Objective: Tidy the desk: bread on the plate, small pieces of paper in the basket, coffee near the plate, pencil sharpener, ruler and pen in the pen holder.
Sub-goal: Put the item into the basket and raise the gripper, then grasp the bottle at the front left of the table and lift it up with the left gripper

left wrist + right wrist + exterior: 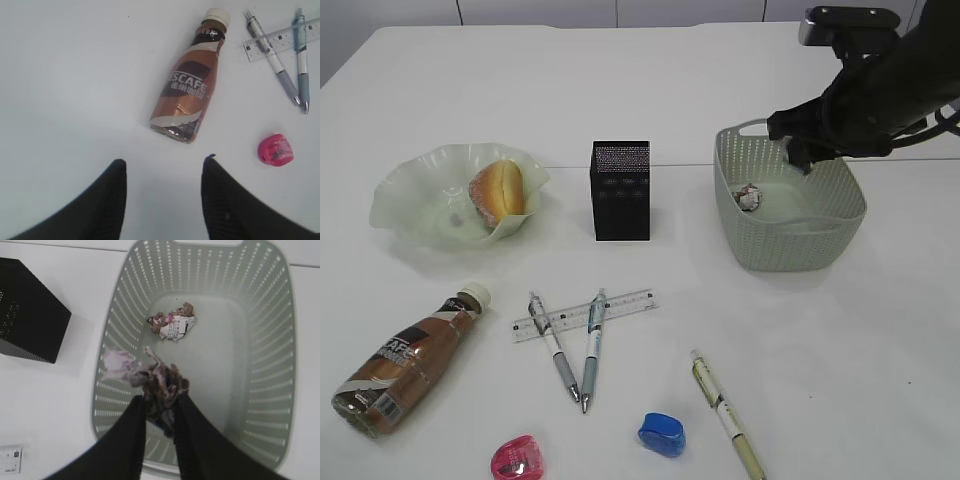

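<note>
Directly beneath the right gripper [161, 412] lies the open floor of the basket [280, 365]; this vertical alignment is the relation on which the coming release turns. The jaws pinch a crumpled paper scrap [150, 377], which projects toward the upper left of the right wrist view and hangs inside the basket rim. Another paper ball [172, 325] already rests on the basket floor, near the upper centre of that view. In the exterior view the right gripper [798, 150] hovers over the basket at right of centre, with the pen holder [620, 190] well apart to its left. The left gripper [162, 195], jaws spread and empty, hangs over bare table at the bottom of its view; the coffee bottle [187, 90] lies above it, long axis roughly vertical in frame, cap uppermost.
</note>
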